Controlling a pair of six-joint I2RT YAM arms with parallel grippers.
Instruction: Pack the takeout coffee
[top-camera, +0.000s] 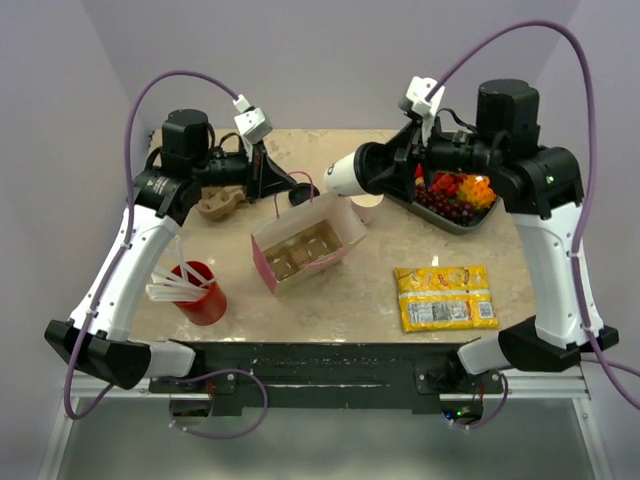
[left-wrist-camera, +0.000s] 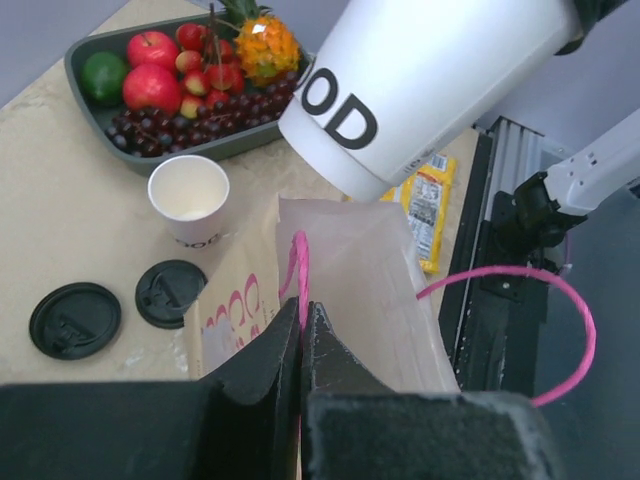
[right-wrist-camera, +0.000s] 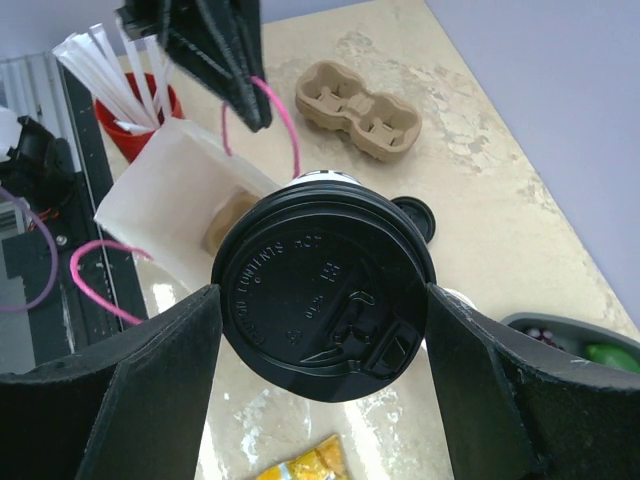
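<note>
The takeout coffee (top-camera: 340, 177), a white paper cup with dark lettering (left-wrist-camera: 420, 80) and a black lid (right-wrist-camera: 325, 300), hangs tilted on its side above the far edge of the open paper bag (top-camera: 352, 228). My right gripper (top-camera: 366, 168) is shut on it, one finger on each side of the lid rim (right-wrist-camera: 322, 310). My left gripper (left-wrist-camera: 303, 305) is shut on the bag's pink string handle (left-wrist-camera: 298, 265), holding it up at the bag's far left corner (top-camera: 300, 190). A brown cup carrier (top-camera: 305, 250) lies inside the bag.
A lidless white cup (left-wrist-camera: 188, 195) and two spare black lids (left-wrist-camera: 75, 320) (left-wrist-camera: 170, 293) sit beside the bag. A grey fruit tray (top-camera: 478, 222) stands far right, a yellow snack packet (top-camera: 445, 297) near right, a red cup of straws (top-camera: 198, 290) near left, and a second carrier (top-camera: 222, 203) far left.
</note>
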